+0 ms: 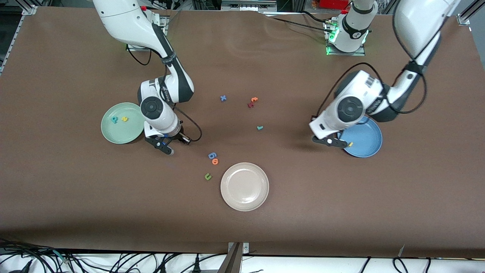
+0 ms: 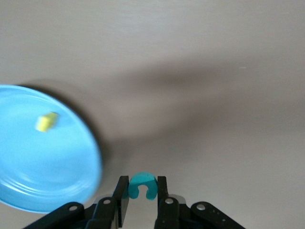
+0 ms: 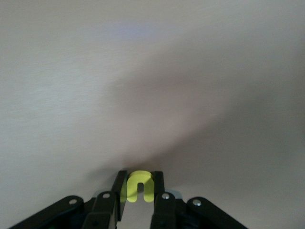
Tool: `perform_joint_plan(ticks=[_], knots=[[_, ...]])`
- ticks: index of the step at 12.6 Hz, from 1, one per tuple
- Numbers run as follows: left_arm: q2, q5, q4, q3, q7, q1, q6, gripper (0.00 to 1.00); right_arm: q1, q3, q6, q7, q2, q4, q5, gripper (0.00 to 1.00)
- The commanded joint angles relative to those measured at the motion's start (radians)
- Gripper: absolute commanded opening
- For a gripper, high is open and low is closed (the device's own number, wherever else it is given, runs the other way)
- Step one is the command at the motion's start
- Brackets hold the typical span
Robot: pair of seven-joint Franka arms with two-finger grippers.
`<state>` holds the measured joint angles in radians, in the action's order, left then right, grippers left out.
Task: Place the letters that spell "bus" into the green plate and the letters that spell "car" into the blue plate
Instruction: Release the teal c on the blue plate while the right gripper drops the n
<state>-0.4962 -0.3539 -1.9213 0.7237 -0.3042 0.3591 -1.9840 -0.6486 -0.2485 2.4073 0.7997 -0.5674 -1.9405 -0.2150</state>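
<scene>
We see the green plate [image 1: 122,123] toward the right arm's end of the desk [image 1: 75,197], holding a teal "b" [image 1: 114,119] and a yellow "s" [image 1: 124,119]. Just beside it the right gripper [image 3: 139,191] has its fingers clenched on the yellow "u" [image 3: 138,185]. Mid-desk lie a blue "g" [image 1: 211,155], an orange letter [image 1: 215,161], a green "u" [image 1: 207,176], the beige plate [image 1: 244,186], a blue "x" [image 1: 223,98], an orange "t" [image 1: 253,100], a dark red letter [image 1: 249,105] and the teal "r" [image 1: 260,127]. The left gripper [image 2: 142,191] grasps the teal "c" [image 2: 141,185] by the blue plate [image 1: 363,141], which holds the yellow "a" [image 1: 351,144].

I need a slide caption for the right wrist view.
Right gripper shut on the yellow "u" above the brown table.
</scene>
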Motion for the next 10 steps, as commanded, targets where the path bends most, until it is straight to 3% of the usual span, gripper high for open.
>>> perform_joint_plan(ticks=[1,4,7,8,9,10], knots=[[-0.019,0.017,0.013,0.005,0.190,0.101,0.017,0.19,0.003,-0.089,-0.218,-0.141,0.102,0.005,-0.007,0.08],[-0.021,0.006,0.013,-0.001,0.313,0.187,0.010,0.19,0.003,-0.188,-0.391,-0.250,0.164,-0.008,-0.004,0.08],[-0.059,-0.094,0.013,-0.024,0.313,0.193,-0.007,0.22,0.001,-0.274,-0.410,-0.408,0.178,-0.113,-0.004,0.06],[-0.067,-0.117,0.013,-0.039,0.313,0.193,-0.007,0.28,0.001,-0.302,-0.395,-0.471,0.176,-0.144,-0.006,0.06],[-0.076,-0.134,0.013,-0.047,0.313,0.192,-0.007,0.42,0.003,-0.330,-0.373,-0.535,0.169,-0.170,-0.009,0.06],[-0.078,-0.143,0.015,-0.047,0.315,0.192,-0.007,0.68,0.003,-0.343,-0.340,-0.577,0.164,-0.199,-0.010,0.06]])
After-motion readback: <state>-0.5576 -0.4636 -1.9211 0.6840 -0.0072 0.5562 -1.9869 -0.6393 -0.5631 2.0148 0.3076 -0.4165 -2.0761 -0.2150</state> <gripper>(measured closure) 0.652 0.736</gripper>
